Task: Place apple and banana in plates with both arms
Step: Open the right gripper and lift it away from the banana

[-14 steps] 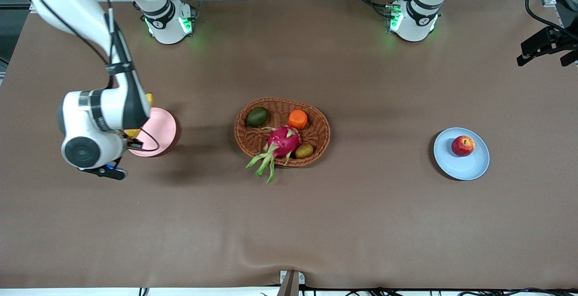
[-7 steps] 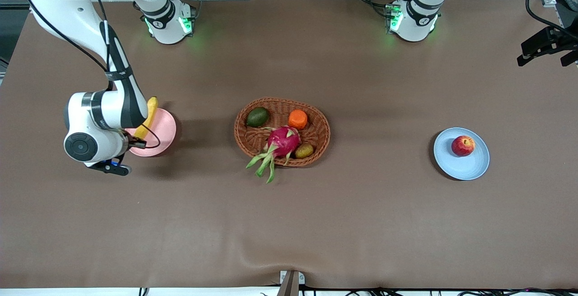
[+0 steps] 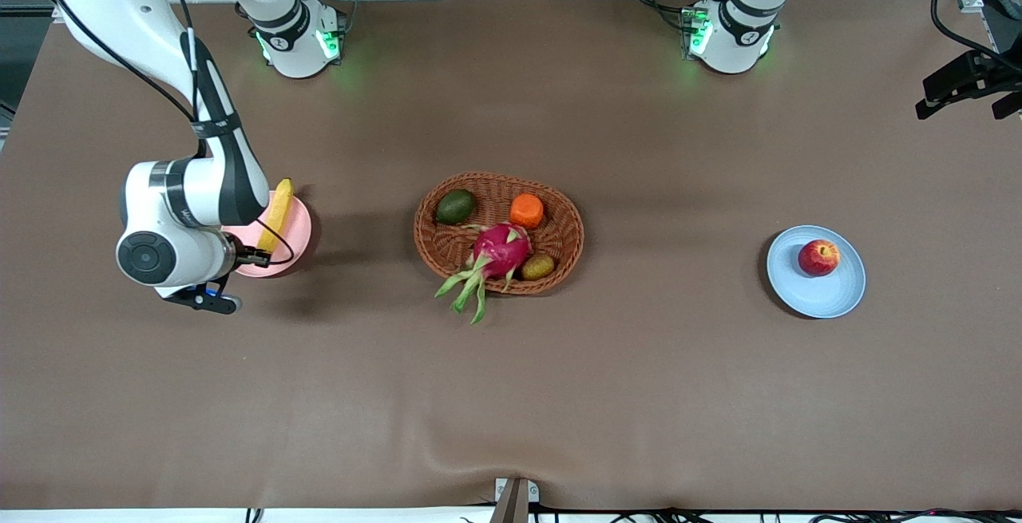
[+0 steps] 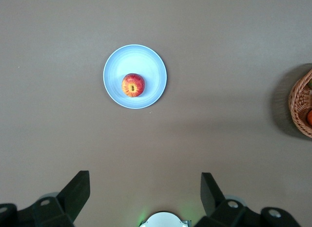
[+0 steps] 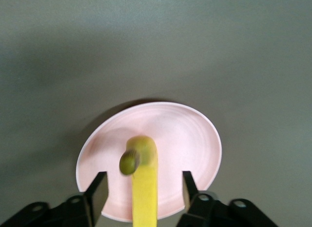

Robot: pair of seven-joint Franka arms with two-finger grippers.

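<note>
Right wrist view — right gripper (image 5: 144,188) open, fingers on both sides of banana (image 5: 143,188), not squeezing. Banana on pink plate (image 5: 195,139), long way pointing from gripper. Apple (image 3: 819,257) on blue plate (image 3: 838,295) — left gripper (image 4: 145,190) open, high above.

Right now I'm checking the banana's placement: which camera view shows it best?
The right wrist view: the banana lies over the pink plate between the right gripper fingers. The front view shows it partly hidden by the arm; the left wrist view shows none of it.

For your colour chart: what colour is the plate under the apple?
Pale blue round plate, clearest in left wrist view.
</note>
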